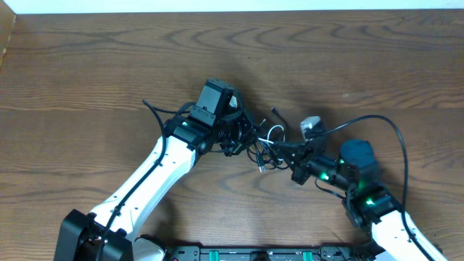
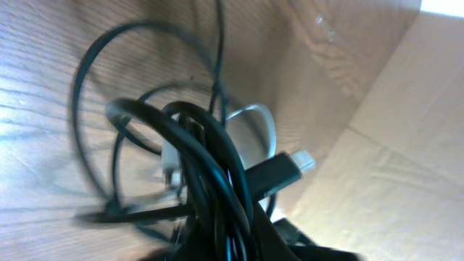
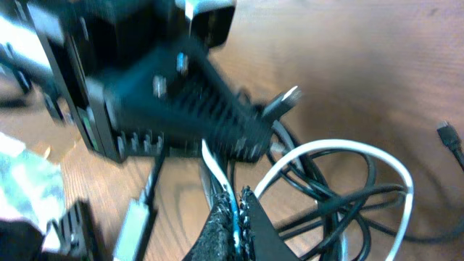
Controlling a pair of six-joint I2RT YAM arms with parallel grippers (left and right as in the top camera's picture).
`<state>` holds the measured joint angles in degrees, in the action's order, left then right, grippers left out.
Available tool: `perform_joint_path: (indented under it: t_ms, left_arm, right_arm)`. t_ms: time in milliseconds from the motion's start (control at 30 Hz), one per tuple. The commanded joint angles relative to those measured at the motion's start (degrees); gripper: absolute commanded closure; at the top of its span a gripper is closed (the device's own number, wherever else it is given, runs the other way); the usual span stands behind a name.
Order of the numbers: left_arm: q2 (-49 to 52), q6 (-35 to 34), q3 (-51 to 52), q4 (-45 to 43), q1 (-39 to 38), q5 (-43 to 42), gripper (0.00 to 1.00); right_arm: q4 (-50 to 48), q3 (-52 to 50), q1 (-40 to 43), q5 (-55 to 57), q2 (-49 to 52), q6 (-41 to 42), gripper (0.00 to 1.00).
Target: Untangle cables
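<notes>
Table (image 1: 109,72): wood-grain surface, 2 arms meeting near its centre.

Cables: 1 knotted cluster lies between the 2 grippers, partly lifted off the surface. The black cables (image 1: 250,141) form several overlapping loops. The white cable (image 1: 276,131) makes 1 short loop threaded through them on the right side of the cluster.

Left gripper (image 1: 235,138): jaws pressed together; in the left wrist view the bunched black cables (image 2: 210,167) run down into its grip, with a black plug (image 2: 279,170) jutting out beside them.

Right gripper (image 3: 235,214): fingers pinched tight on a strand of the white cable (image 3: 348,145), whose loop arches just beyond the fingertips.
</notes>
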<state>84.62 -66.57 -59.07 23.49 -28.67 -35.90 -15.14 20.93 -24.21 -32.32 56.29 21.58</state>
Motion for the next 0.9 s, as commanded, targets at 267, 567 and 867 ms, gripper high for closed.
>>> perform_joint_path:
  t_ms: [267,567,867]
  left_arm:
    - [-1.2,11.5,-0.8,1.4,-0.3,0.6,0.2]
    - [-1.2,18.1,-0.8,1.6,-0.3,0.8,0.13]
    - [-1.2,18.1,-0.8,1.6,-0.3,8.7,0.05]
  right_arm:
    - [-0.5,0.8,7.4,-8.4,-3.6,9.2,0.99]
    - [6.5,0.8,7.7,-8.3,-3.5,11.8,0.94]
    - [16.5,0.8,7.6,-16.9,-3.4,30.9,0.75]
